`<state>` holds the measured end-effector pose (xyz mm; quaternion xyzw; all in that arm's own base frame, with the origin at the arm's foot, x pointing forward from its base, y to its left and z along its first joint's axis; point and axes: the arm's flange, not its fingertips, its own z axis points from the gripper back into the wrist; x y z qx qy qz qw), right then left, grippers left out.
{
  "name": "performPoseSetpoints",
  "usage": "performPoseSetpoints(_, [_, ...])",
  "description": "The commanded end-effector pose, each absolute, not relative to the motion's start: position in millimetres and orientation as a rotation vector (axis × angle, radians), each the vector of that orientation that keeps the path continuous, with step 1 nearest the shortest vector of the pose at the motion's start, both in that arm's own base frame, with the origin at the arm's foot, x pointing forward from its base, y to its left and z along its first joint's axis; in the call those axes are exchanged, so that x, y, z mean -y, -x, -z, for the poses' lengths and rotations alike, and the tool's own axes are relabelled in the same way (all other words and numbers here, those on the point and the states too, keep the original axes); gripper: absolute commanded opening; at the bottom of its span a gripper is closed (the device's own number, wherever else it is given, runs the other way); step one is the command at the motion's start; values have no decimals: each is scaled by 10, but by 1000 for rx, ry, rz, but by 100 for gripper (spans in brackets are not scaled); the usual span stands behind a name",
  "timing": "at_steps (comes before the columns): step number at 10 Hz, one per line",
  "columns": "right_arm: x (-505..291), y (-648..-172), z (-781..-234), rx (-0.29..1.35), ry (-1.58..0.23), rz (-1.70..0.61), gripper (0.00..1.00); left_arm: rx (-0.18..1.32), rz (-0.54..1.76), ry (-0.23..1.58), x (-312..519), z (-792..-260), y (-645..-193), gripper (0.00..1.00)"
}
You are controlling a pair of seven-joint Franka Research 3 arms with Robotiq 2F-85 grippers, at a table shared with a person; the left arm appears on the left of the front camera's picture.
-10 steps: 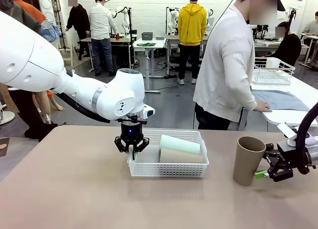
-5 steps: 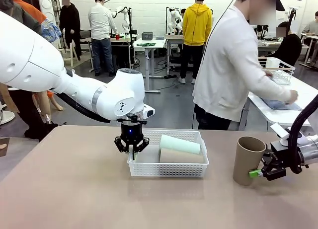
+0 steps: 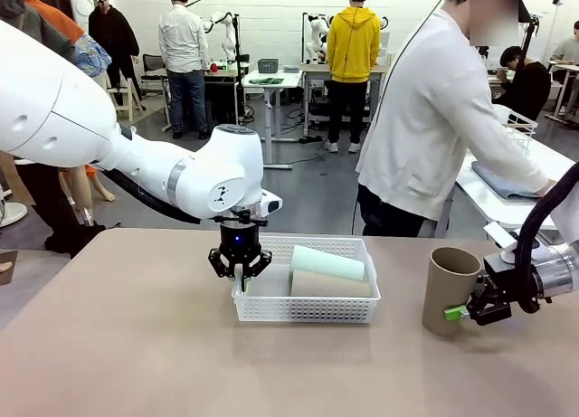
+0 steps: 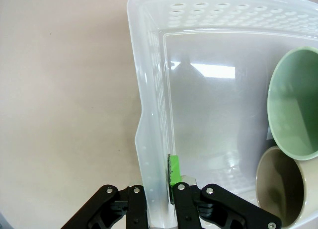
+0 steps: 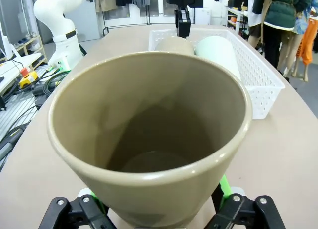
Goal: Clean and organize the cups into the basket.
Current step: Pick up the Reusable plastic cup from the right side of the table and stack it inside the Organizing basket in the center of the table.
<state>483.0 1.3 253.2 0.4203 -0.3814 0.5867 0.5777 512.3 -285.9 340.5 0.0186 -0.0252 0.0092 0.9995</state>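
White left arm [image 3: 172, 177] enters from the left edge of the front view and bends down over the beige table [image 3: 127, 345]. The left gripper [image 3: 240, 274] points straight down at the left short wall of the basket [image 3: 308, 310]. In the left wrist view, the left gripper [image 4: 160, 201] straddles that wall of the basket [image 4: 149, 90]. One finger is outside and the other, with its green pad [image 4: 174, 170], is inside, and the two pinch the plastic between them.

The basket sits on the table near the middle. Its left half shows bare floor. Two cups lie on their sides in its right half, side by side and touching. The green cup [image 3: 327, 262] is on the far side and the lying tan cup [image 3: 330, 285] on the near side. In the wrist view the mouths of the green cup [image 4: 293, 107] and the lying tan cup [image 4: 280, 187] face the gripped wall.

Behind the table, right of centre, a person [image 3: 434, 118] in a white top stands turned toward another table.

The standing cup [image 3: 450, 292], tan, is upright at the table surface, well apart from the basket on its right. The right gripper [image 3: 461, 312] reaches in level from the right edge and clamps this cup low on its body. In the right wrist view, the right gripper [image 5: 160, 211] has its green pads pressed against both flanks of the standing cup [image 5: 149, 139]. The cup's interior is bare.
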Motion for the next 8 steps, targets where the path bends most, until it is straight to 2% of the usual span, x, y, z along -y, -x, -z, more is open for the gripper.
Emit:
performPoseSetpoints(1, [-22,-4899,-2519,899,-1000,-1362,41,49,-12,-42,2853,-3385,-5111,0])
performPoseSetpoints(2, [-14,-4902,-2531,902,-1000,-1357,0,49,-12,-42,2853,-3385,-5111,0])
performPoseSetpoints(3, [-4,-4885,-2549,902,-1003,-1356,37,49,-12,-42,2853,-3385,-5111,0])
performPoseSetpoints(4, [19,-4856,-2609,895,-1002,-1343,0,49,-12,-42,2853,-3385,-5111,0])
performPoseSetpoints(6, [45,-4822,-2959,828,-943,-1232,0,49,-12,-42,2853,-3385,-5111,0])
performPoseSetpoints(7, [16,-4833,-3275,747,-926,-1127,0,49,-12,-42,2853,-3385,-5111,0])
performPoseSetpoints(8, [-6,-4871,-3697,744,-890,-1101,0,49,-12,-42,2853,-3385,-5111,0])
